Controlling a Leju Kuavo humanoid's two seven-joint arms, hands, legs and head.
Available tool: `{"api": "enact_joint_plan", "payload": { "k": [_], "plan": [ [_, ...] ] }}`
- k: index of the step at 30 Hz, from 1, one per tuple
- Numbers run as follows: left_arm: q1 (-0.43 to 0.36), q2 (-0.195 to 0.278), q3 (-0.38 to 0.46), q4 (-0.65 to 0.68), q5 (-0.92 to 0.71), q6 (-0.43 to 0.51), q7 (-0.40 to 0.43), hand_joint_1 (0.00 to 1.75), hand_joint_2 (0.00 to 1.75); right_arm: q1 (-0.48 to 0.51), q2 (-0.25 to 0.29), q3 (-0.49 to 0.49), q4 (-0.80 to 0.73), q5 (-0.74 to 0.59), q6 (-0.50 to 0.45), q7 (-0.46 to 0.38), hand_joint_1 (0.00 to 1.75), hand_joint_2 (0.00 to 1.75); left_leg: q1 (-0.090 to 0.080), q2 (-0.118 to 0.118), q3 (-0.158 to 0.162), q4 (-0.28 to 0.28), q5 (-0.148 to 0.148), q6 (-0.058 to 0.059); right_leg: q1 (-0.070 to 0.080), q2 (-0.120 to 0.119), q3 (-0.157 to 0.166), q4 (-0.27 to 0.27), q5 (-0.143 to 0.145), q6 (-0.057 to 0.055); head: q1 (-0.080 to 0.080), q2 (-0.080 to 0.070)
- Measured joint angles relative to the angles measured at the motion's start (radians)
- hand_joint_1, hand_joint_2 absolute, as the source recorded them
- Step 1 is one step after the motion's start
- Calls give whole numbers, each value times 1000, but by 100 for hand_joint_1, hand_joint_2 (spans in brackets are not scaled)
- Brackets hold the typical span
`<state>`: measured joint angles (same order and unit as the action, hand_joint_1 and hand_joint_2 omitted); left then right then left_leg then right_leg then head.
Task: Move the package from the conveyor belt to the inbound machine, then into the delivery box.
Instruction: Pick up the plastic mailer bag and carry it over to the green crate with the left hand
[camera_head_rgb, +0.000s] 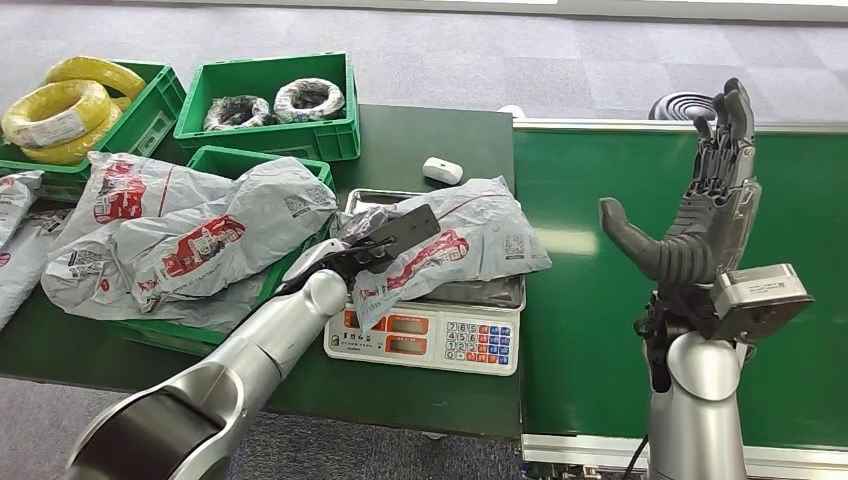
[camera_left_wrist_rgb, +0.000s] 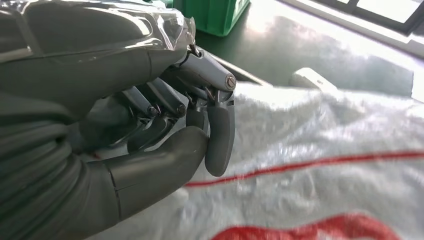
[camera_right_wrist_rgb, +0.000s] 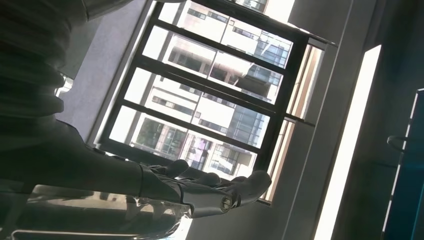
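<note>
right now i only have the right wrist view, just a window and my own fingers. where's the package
Observer: The package lies on the scale, left of the conveyor belt.
Operator: is the left hand on it
Observer: The left hand reaches onto its near edge; in the left wrist view the fingers are curled right at the plastic, though I cannot tell if they grip it.
Operator: and my right hand
Observer: The right hand is raised above the belt, fingers spread and pointing up, holding nothing.
</note>
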<state>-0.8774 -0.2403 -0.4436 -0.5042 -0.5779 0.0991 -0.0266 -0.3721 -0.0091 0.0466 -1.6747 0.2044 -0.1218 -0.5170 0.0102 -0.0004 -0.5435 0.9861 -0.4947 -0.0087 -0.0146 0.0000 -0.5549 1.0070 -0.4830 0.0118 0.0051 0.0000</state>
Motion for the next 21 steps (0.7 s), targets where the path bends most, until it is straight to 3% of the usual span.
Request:
{"api": "enact_joint_plan", "payload": {
  "k": [3, 7, 8, 11, 12, 16, 21],
  "plan": [
    [9, 14, 35, -71, 20, 57, -40, 175, 175, 9, 2, -6, 3, 16, 3, -7, 0, 175, 0, 0, 0, 0, 0, 0, 0, 0, 0, 0, 0, 0, 0, 0],
    [30, 47, 99, -265, 56, 76, -47, 175, 175, 36, 5, -14, 3, 28, 3, -16, 0, 175, 0, 0, -1, 0, 0, 0, 0, 0, -1, 0, 0, 0, 0, 0],
    [35, 55, 114, -320, 67, 74, -46, 139, 175, 43, 5, -17, 3, 29, 3, -18, 0, 175, 0, 0, -1, 0, 0, 0, 0, 0, -1, 0, 0, 0, 0, 0],
    [41, 80, 156, -481, 117, 33, -33, 8, 175, 59, 4, -25, 3, 28, 2, -26, 0, 175, 0, 0, -1, 0, 0, 0, 0, 0, -1, 0, 0, 0, 0, 0],
    [41, 87, 165, -522, 137, 1, -23, 0, 175, 63, 3, -27, 3, 26, 2, -28, 0, 175, 0, 0, -1, 0, 0, 0, 0, 0, -1, 0, 0, 0, 0, 0],
    [44, 103, 161, -594, 196, -124, -8, 0, 175, 70, -3, -29, 3, 21, 2, -33, 0, 175, 0, 0, -1, 0, 0, 0, 0, -1, -1, 0, 0, 0, 0, 0],
    [60, 96, 80, -526, 246, -152, -66, 0, 175, 69, -3, -13, 8, 18, 2, -34, 0, 175, 0, 0, -1, 0, 0, 0, 0, 0, -1, 0, 0, 0, 0, 0]
  ]
}}
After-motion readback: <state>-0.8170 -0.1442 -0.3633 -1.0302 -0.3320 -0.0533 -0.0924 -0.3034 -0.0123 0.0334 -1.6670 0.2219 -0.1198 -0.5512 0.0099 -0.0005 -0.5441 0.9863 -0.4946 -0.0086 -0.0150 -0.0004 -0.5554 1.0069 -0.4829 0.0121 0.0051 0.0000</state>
